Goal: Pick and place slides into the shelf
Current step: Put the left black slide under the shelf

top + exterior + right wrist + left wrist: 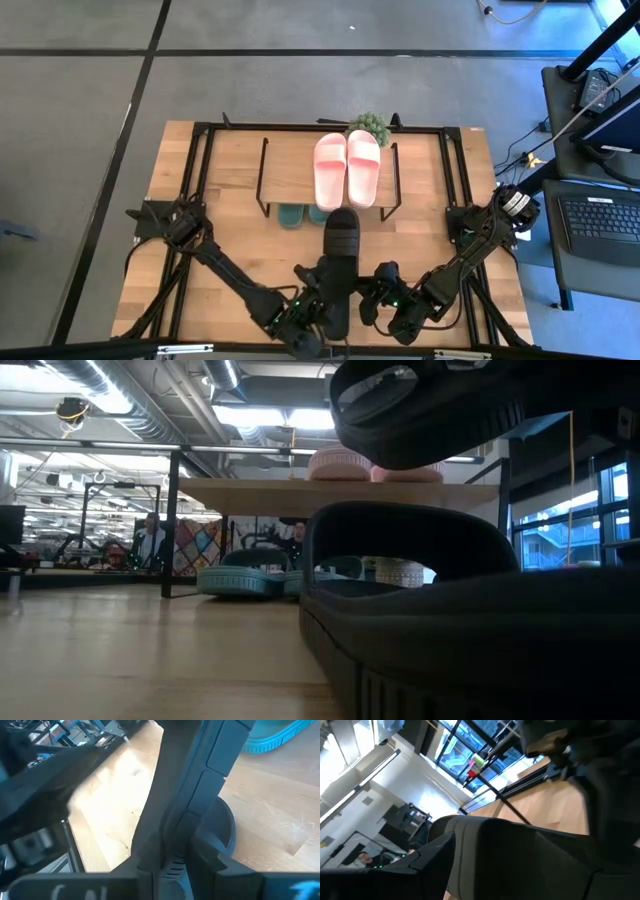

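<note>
Two pale pink slides (347,168) lie on the shelf's top board (290,170). Green slides (292,213) rest on the table under the shelf. In the low view one black slide (470,620) lies flat on the table close to the camera. A second black slide (450,405) hangs above it, also seen in the high view (341,240). My right gripper (370,297) is shut on this upper slide from its right. My left gripper (317,303) stands open at its left side, with the slide (520,855) between its fingers; whether they touch it I cannot tell. My right gripper pinches the upper black slide's long side edge (170,835) between its two fingers, toward the heel end. The fingers come from the table's right, slanting down. The slide hangs clear of the table above the other black slide, its toe toward the shelf.
A small potted plant (370,125) stands behind the shelf. Black frame rails (200,200) run along both sides of the table. Bare wood lies to the left of the arms. People and desks show in the room beyond.
</note>
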Robot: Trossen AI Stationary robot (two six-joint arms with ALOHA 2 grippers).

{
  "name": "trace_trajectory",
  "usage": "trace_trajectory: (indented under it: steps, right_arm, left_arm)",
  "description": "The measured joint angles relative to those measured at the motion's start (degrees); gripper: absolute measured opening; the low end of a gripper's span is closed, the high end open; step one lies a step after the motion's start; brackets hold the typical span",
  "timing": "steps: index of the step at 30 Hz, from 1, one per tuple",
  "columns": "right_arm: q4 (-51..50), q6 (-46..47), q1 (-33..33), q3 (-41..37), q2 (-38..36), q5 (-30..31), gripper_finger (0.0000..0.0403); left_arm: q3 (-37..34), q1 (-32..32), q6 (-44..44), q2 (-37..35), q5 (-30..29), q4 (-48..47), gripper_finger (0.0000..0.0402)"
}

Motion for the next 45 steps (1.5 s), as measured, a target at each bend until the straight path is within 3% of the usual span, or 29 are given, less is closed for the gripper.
trace_trajectory:
  steps: [6, 12, 17, 21, 24, 26, 29, 36, 41, 45]
  right_arm:
    - [-0.08, -0.85, 0.04, 0.00, -0.23, -1.49, 0.0072]
    - [0.01, -4.12, 0.26, 0.07, -2.71, -5.90, 0.0072]
    - [-0.20, -5.86, 1.52, 0.07, -3.92, -9.08, 0.0072]
    - [-2.12, -6.08, 2.53, 0.07, -5.06, -10.10, 0.0072]
    - [-4.46, -6.01, 2.93, 0.07, -6.35, -10.21, 0.0072]
    - [-5.68, -6.16, 3.04, 0.07, -7.15, -10.25, 0.0072]
    - [-7.64, -7.49, 3.04, 0.07, -8.10, -10.22, 0.0072]
    - [-8.86, -12.54, 3.03, 0.04, -10.46, -10.63, 0.0072]
    - [-8.82, -13.42, 3.24, 0.02, -12.56, -12.44, 0.0072]
    - [-8.84, -13.44, 3.82, 0.02, -13.20, -13.27, 0.0072]
  left_arm:
    - [0.00, -3.95, -9.96, 0.02, 1.74, -3.56, 0.0264]
    - [0.01, -3.46, -37.39, -1.71, 24.40, -25.51, 0.0264]
    - [-0.79, -2.57, -58.63, -1.77, 26.05, -40.61, 0.0264]
    - [-1.25, -3.06, -63.87, -2.20, 27.08, -45.38, 0.0264]
    - [-1.29, -3.11, -61.26, -3.96, 34.34, -44.78, 0.0263]
    - [-1.29, -3.37, -54.81, -5.20, 42.79, -42.52, 0.0263]
    - [-1.29, -3.98, -47.44, -6.81, 54.51, -35.49, 0.0263]
    - [-1.27, -2.76, -30.76, -8.33, 71.81, -18.92, 0.0263]
    - [-2.57, 0.11, -26.75, -10.83, 77.97, -17.49, 0.0263]
    - [-9.29, 1.52, -21.51, -17.18, 80.18, -11.68, 0.0263]
